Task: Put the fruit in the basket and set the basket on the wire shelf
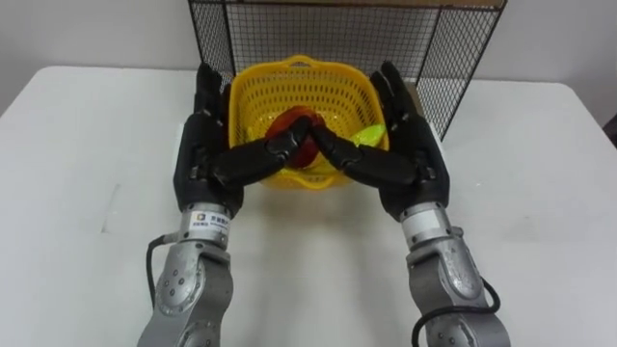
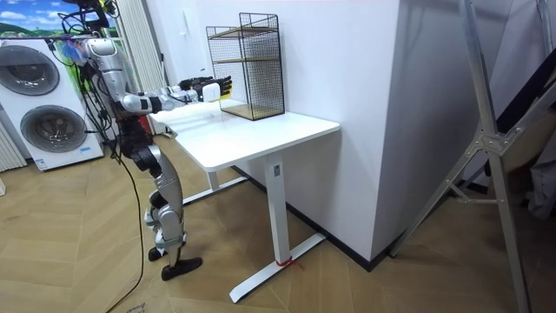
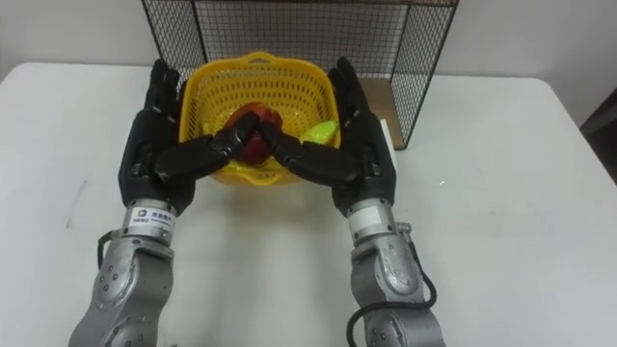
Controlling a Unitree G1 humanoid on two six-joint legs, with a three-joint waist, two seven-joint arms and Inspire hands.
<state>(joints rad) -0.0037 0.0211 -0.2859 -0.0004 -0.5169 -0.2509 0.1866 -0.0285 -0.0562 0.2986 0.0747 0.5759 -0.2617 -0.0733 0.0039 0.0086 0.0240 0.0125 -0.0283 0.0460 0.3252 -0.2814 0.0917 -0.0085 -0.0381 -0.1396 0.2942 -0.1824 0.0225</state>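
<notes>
The two eye views look down from the robot's head, close up, at the bench [image 1: 77, 145] with the wire shelf [image 1: 463, 58] at its far side. The room view looks from far off, side-on, and shares that bench and shelf.

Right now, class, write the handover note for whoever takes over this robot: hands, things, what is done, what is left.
Left hand: open, pressed flat on the left side of the yellow basket.
Right hand: open, likewise on its right side.
Basket: over the white table, in front of the wire shelf.
Done: red fruit and yellow-green fruit lie in the basket.
Left: set the basket on the shelf.
</notes>
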